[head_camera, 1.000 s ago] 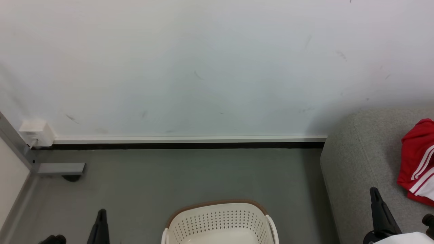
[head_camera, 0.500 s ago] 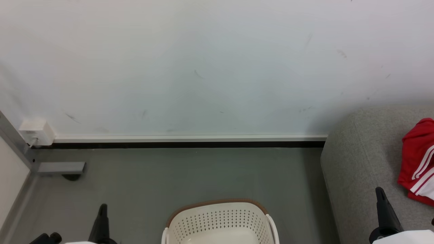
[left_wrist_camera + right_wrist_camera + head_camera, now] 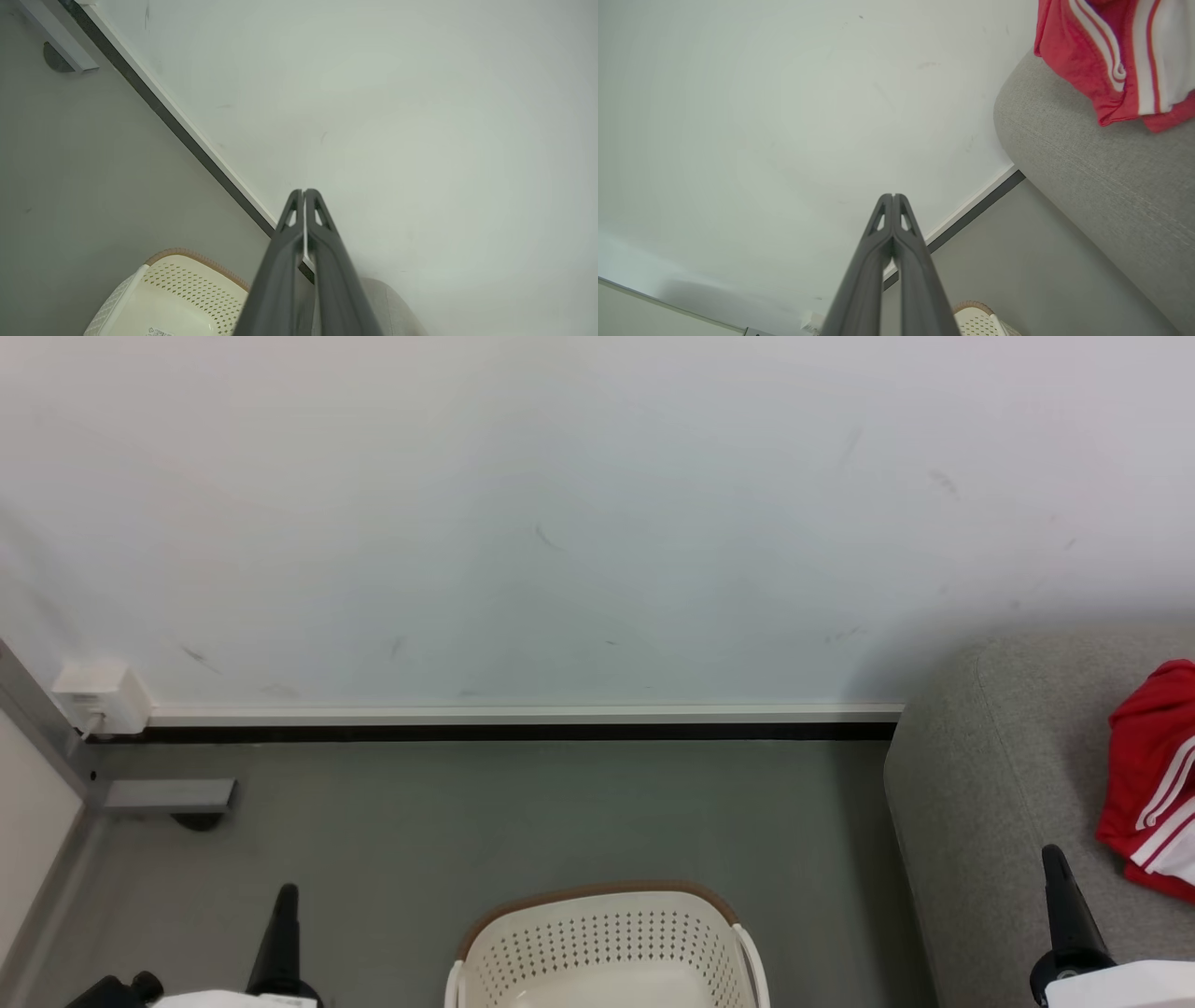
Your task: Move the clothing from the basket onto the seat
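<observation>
The clothing (image 3: 1153, 775) is lying on the seat (image 3: 990, 784), just right of the right fingers (image 3: 1060, 896), which are nearer. The basket (image 3: 607, 938) is sitting between them and the left fingers (image 3: 280, 933). Both pairs are pressing shut, holding nothing.

Bare indoor room, dressed as a home laundry corner. Below the scuffed white wall (image 3: 597, 523): grey floor (image 3: 513, 812), laundry basket (image 3: 607, 933). At the wall's right end: grey sofa (image 3: 990, 784) bearing red clothing (image 3: 1144, 775).

Matt plastic basket (image 3: 607, 938), rough cloth seat (image 3: 990, 803)
</observation>
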